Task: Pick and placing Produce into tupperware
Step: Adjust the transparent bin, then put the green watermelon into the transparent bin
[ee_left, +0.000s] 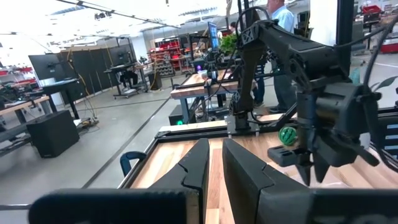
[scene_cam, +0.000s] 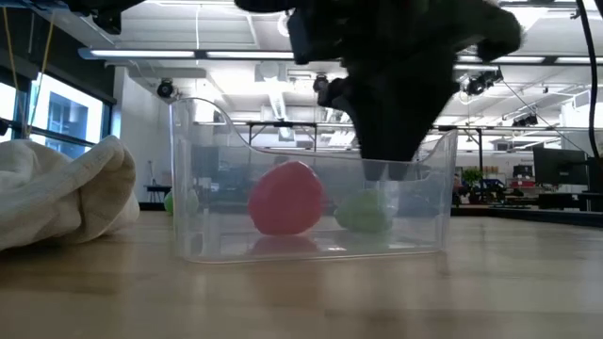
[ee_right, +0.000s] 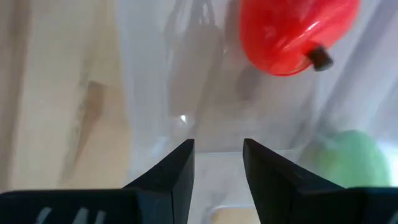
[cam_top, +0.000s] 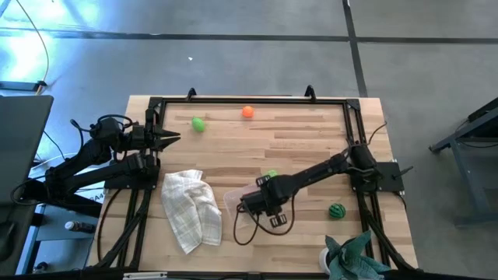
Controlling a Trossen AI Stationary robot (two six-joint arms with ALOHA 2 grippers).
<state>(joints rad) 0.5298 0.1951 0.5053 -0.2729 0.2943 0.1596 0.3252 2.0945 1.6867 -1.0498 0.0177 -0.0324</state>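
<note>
Closest in the low view sits one clear tupperware [scene_cam: 311, 202] on the tabletop [scene_cam: 301, 292], with one red piece of produce inside and one pale green piece [scene_cam: 364, 212] behind it, the latter blurred by the plastic wall. Right hand [ee_right: 217, 163] hangs over the container's rim, its two fingers a little apart with nothing between them; in the high view the arm covers most of the container, so only a clear corner [cam_top: 232, 199] shows. One white checked cloth [cam_top: 191, 208] lies just beside it. Nearer the right edge lies one dark green striped ball [cam_top: 335, 211], and one teal spiky thing [cam_top: 354, 257] is cut off by the picture's edge. Farther off, the left hand [cam_top: 173, 138] waits with fingers together, holding nothing. Along the far edge lie one round green piece [cam_top: 198, 124] and one orange piece [cam_top: 247, 112], well apart.
</note>
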